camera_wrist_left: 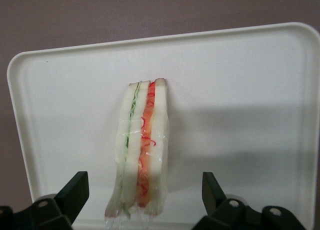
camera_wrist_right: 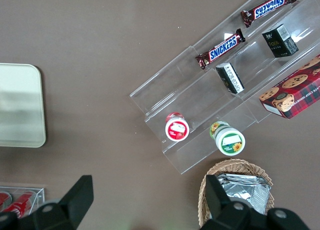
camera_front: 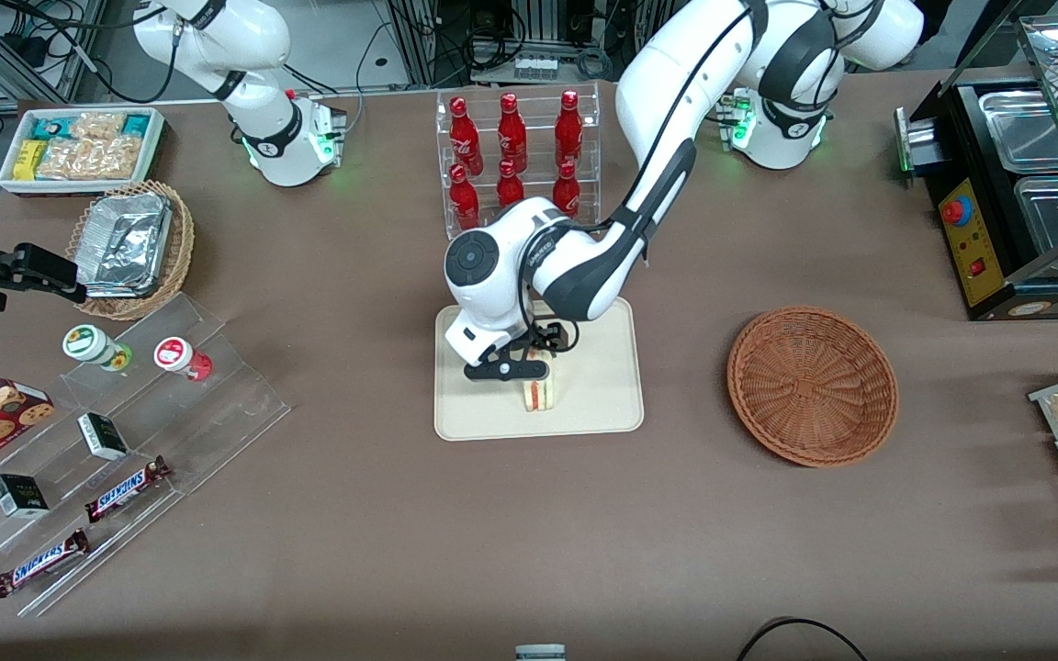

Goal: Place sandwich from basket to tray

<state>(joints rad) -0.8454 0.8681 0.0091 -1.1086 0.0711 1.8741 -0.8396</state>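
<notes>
Spread wide, our gripper's [camera_wrist_left: 145, 200] fingers [camera_wrist_left: 75, 190] stand apart from the sandwich on either side, touching nothing. We order by size: the tray [camera_front: 616, 404] lies mid-table, the round wicker basket [camera_front: 812, 386] sits empty toward the working arm's end, and the sandwich [camera_front: 540, 393] stands on its edge on the tray, near the tray's middle. We judge it released there. Our wrist view shows the clear wrap and the gaps beside the fingers, hidden from the front.

Glossy white arm, black joint bands, black cable; black-fingered gripper [camera_front: 529, 372] over tray.
</notes>
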